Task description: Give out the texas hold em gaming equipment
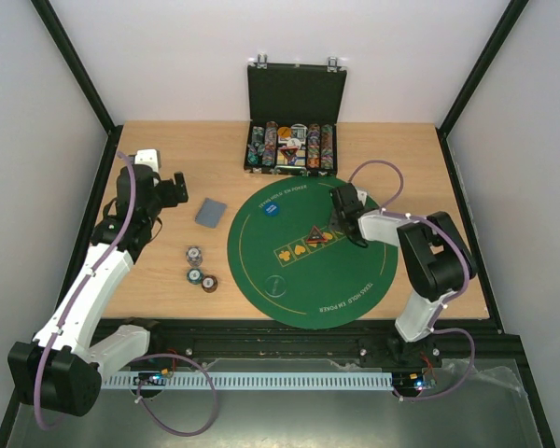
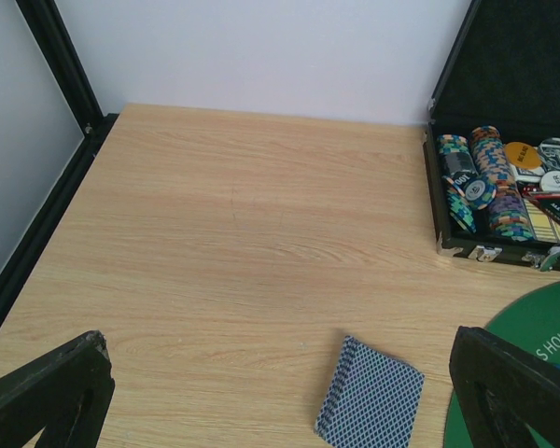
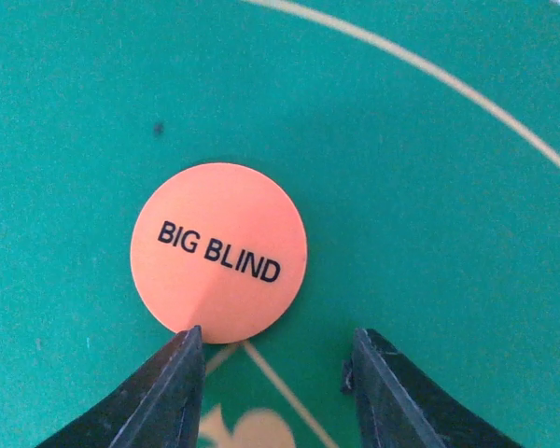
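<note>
The orange round button marked BIG BLIND (image 3: 218,252) lies flat on the green poker mat (image 3: 429,187). My right gripper (image 3: 273,350) is open just above the mat, and its left fingertip (image 3: 182,350) meets the button's near edge. In the top view the right gripper (image 1: 336,229) is at the mat's middle, beside the black-and-red triangular marker (image 1: 314,234). A blue button (image 1: 273,209) lies on the mat's far left. The blue-backed card deck (image 2: 371,403) (image 1: 210,213) lies on the wood. My left gripper (image 1: 181,189) (image 2: 280,411) is open and empty, to the left of the deck.
The open black case (image 1: 294,121) with chip rows (image 2: 490,182) stands at the back, just behind the mat (image 1: 261,271). Three small chip stacks (image 1: 199,270) sit on the wood left of the mat. Black frame posts edge the table (image 1: 168,280).
</note>
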Motion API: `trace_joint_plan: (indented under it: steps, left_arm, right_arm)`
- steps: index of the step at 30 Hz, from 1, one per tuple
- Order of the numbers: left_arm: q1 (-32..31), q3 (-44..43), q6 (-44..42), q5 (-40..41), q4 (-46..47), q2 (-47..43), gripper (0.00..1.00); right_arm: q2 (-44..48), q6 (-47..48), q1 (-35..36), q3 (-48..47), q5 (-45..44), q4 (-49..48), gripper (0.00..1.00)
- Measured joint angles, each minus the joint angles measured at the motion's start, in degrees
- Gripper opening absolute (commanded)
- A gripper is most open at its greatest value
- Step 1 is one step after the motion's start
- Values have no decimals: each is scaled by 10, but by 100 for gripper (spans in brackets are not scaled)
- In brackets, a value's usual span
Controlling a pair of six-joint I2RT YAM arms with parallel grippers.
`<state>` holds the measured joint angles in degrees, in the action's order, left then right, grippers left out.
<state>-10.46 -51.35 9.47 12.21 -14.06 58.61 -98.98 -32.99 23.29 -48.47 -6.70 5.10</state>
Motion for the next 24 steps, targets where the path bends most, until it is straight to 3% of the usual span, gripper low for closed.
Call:
trace_joint_plan:
  steps: [7, 15, 24]
  left_arm:
    - [-2, 0, 0, 0, 0, 0, 100]
    - [-2, 0, 0, 0, 0, 0, 99]
    - [-2, 0, 0, 3, 0, 0, 100]
  right_arm:
    - [-46, 10, -35, -52, 17, -15, 44]
    - [-16, 42, -43, -56, 103, 9, 63]
    - [57, 70, 86, -64, 121, 45, 74]
